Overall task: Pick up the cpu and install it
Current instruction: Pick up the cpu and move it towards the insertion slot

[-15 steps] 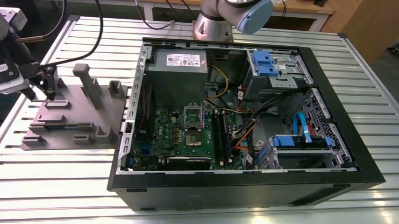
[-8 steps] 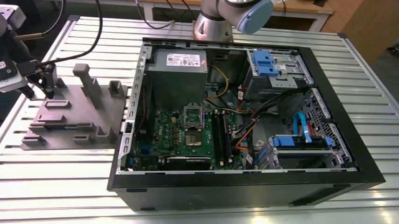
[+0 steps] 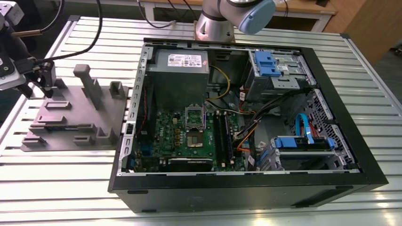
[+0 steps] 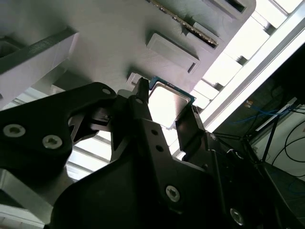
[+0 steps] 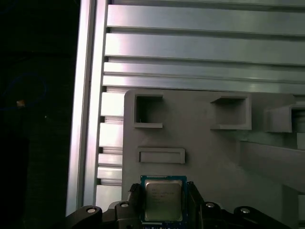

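**Fig.: cpu clamped in the jaws, socket well off to one side**

We are showing the jaws clenched on the cpu (image 5: 163,200). In the first wrist view one finger (image 5: 135,200) is pressing on each of two opposite edges, w/ the metal top facing the cam. In the second wrist view the chip is sitting betw. the dark fingertips. The chip is near-square, so we are reading no long axis. We can tell that it is clear of the surface beneath.

Moving outward, in the exterior view the gripper (image 3: 37,92) is hanging over a corner of the purple-grey tray (image 3: 69,120). The tray is at that view's left, on the slatted table (image 3: 63,174).

Key relation: the socket (image 3: 195,137) on the motherboard (image 3: 164,136) is lying well apart from the jaws. It is toward the exterior view's right, inside the open pc case (image 3: 251,193). We are judging the pick as made and the install as not yet begun.
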